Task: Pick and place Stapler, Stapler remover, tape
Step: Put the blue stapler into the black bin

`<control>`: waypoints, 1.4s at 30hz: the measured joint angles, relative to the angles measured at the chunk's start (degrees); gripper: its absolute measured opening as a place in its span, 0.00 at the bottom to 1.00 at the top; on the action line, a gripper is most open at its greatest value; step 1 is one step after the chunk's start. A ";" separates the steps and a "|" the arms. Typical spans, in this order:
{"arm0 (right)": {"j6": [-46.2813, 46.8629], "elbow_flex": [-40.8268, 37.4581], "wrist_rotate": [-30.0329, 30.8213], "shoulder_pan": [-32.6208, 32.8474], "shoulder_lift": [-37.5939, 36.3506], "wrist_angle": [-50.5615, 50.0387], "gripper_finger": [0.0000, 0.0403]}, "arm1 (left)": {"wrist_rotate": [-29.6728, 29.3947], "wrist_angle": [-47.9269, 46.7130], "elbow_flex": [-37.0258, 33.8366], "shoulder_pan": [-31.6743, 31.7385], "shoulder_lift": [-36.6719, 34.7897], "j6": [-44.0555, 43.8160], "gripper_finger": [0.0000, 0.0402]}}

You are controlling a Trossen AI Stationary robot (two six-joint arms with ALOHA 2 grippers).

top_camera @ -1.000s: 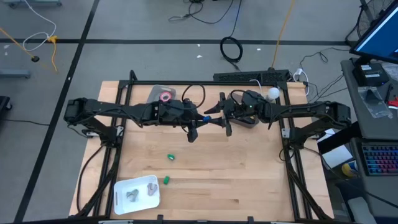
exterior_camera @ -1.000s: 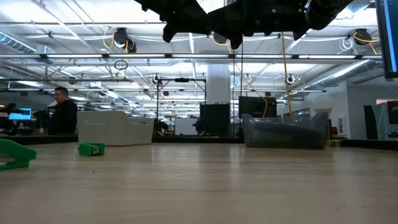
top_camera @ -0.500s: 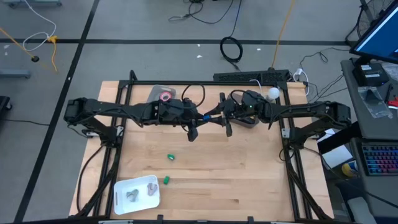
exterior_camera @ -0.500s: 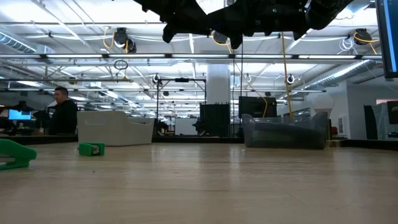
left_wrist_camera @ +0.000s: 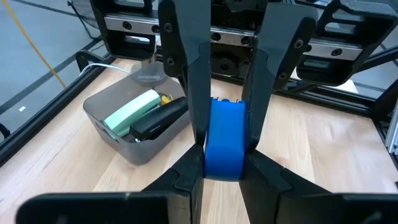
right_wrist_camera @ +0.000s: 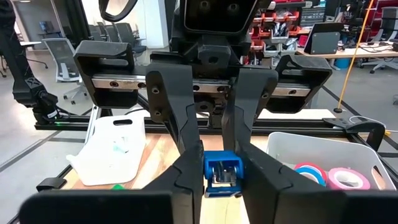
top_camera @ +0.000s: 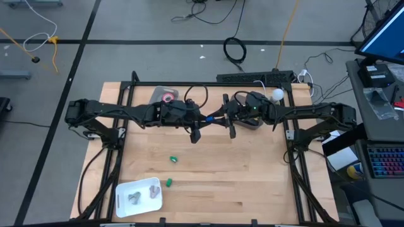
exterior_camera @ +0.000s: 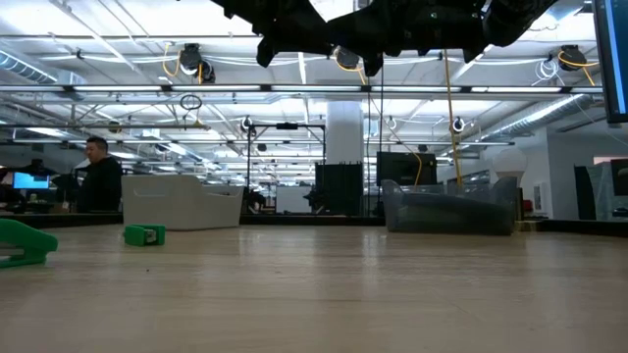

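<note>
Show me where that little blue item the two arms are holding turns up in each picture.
High view: blue item at mid-table, between the two arms' tips.
Low view: not visible; the dark arms at the top edge hide it.
Left wrist view: centre, clamped between the left fingers.
Right wrist view: lower centre, between the right fingers.
Shared landmark: the pink tape in its bin, also in the right wrist view.
</note>
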 joint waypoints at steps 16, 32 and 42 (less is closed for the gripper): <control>0.81 -0.04 0.25 -1.11 -0.38 0.16 0.17 | -0.22 -0.30 0.09 0.02 -0.05 -0.22 0.22; 0.75 -0.04 3.32 -1.57 -0.87 -0.09 0.17 | -1.52 -0.65 0.09 0.44 -0.05 0.22 0.39; 0.19 -0.04 4.68 -3.66 -1.57 -0.55 0.17 | -0.77 -4.91 0.09 0.33 -0.05 -0.04 0.65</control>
